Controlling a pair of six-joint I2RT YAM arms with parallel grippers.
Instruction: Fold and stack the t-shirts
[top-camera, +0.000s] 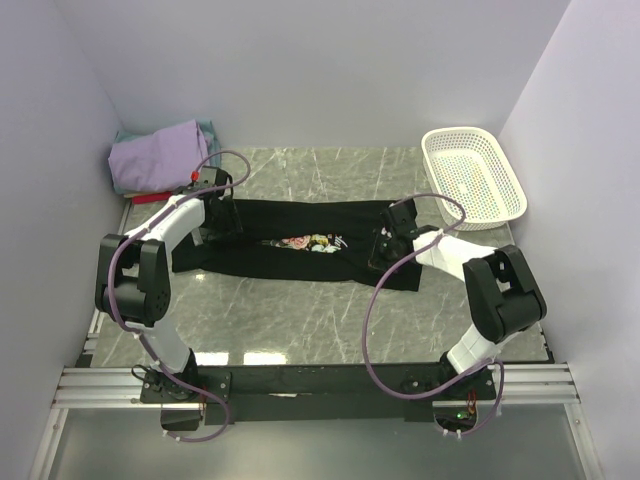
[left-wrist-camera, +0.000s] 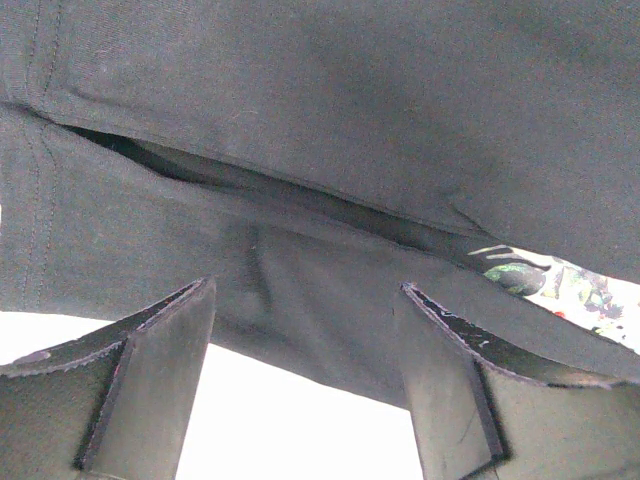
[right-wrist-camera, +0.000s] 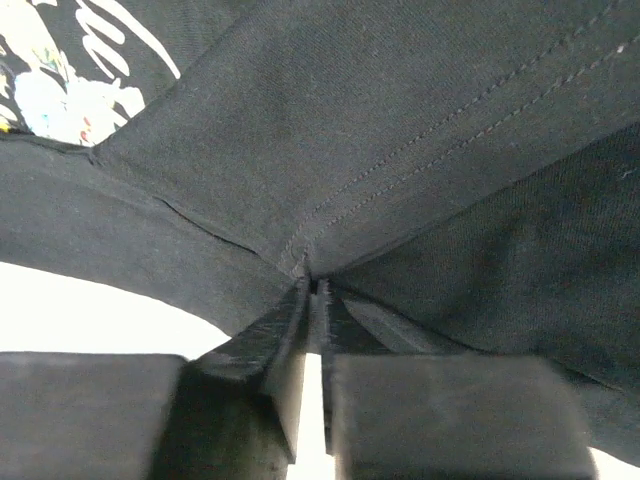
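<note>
The black t-shirt (top-camera: 300, 248) lies across the middle of the table, folded into a long band, with its rose print (top-camera: 310, 242) facing up. My left gripper (top-camera: 216, 213) is at the shirt's left end. In the left wrist view it (left-wrist-camera: 305, 320) is open, with its fingers (left-wrist-camera: 165, 375) spread over the black cloth (left-wrist-camera: 330, 150) and holding nothing. My right gripper (top-camera: 390, 236) is at the shirt's right end. In the right wrist view it (right-wrist-camera: 316, 288) is shut on a pinch of black cloth (right-wrist-camera: 400, 130) by a seam. A folded lavender shirt (top-camera: 160, 155) lies at the back left on teal cloth (top-camera: 209, 130).
A white mesh basket (top-camera: 472, 175) stands at the back right against the wall. Walls close in the table on the left, back and right. A small red bit (top-camera: 192, 176) shows beside the lavender stack. Purple cables loop off both arms.
</note>
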